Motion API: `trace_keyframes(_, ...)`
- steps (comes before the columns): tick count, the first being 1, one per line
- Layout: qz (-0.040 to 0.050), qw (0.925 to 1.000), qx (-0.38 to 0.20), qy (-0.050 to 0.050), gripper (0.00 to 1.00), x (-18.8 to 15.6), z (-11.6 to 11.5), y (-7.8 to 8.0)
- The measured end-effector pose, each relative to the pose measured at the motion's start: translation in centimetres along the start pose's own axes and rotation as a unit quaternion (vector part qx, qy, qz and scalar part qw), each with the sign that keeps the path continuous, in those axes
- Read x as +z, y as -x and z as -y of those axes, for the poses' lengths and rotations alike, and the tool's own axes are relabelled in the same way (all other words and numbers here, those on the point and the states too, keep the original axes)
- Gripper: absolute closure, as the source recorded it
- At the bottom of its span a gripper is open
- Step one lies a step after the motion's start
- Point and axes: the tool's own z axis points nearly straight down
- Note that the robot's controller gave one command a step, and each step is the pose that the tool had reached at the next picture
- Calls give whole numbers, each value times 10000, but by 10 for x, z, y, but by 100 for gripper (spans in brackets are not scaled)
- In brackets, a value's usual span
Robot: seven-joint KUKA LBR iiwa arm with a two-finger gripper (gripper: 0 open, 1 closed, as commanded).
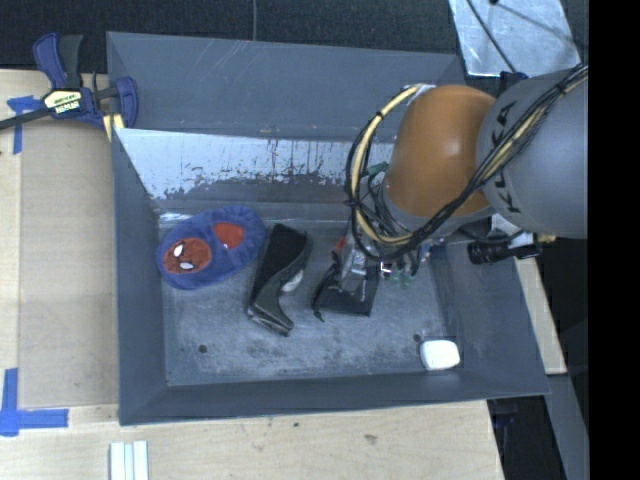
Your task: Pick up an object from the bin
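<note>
My grey bin (300, 78) has dark, rusty streaks down its back wall and a speckled floor. The fuzzy toy (205, 268) is blue with two red patches, one of which bears white eye shapes. The shoe-like piece (272, 288) is black with a pale grey mark. The small block (439, 354) is white. The arm's cover (440, 153) is orange, its cables (362, 163) are yellow and black, and the hand (342, 298) is black.

A black curved object (277, 279) lies tilted just left of the gripper (341, 301). A blue plush slipper (205, 247) with red faces lies farther left. A small white block (439, 354) lies below-right.
</note>
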Motion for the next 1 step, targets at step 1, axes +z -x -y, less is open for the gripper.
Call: trace_keyframes(1,48,10000,75,9,100,-75,43,-16)
